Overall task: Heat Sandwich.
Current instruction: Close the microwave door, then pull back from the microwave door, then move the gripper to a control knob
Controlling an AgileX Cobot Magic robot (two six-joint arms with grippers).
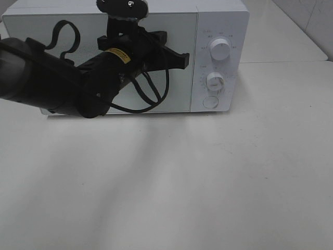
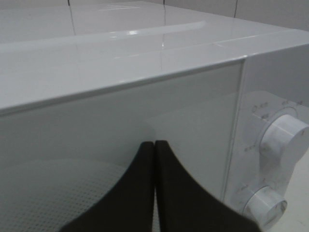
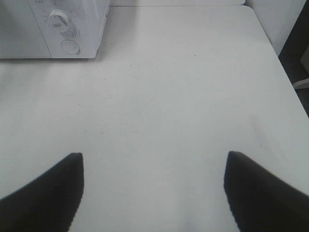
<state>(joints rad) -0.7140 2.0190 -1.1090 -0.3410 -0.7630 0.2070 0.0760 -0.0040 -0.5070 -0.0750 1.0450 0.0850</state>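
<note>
Right gripper [image 3: 154,154] released: fingers spread wide, nothing between them, hanging over the white table [image 3: 164,96].

Left gripper [image 2: 154,143] clenched: fingers pressed flat together, gripping nothing. Its tips are right at the microwave [image 1: 221,21] door [image 1: 179,31], close to the door's 3 o'clock edge. Can't tell if they're touching.

High view: left arm [image 1: 41,78] and its black cable [image 1: 130,110] block much of the door.

Microwave sits at 12 o'clock on the table, door closed. Window is pale with a dot mesh, so I can't see what's inside.

Control panel is at 3 o'clock of the door: upper knob [image 1: 219,50], lower knob [image 1: 215,80] at its 6 o'clock, then the round button [image 1: 209,101] at 6 o'clock again.

Sandwich: not seen in any view, so I can't tell where it is.
</note>
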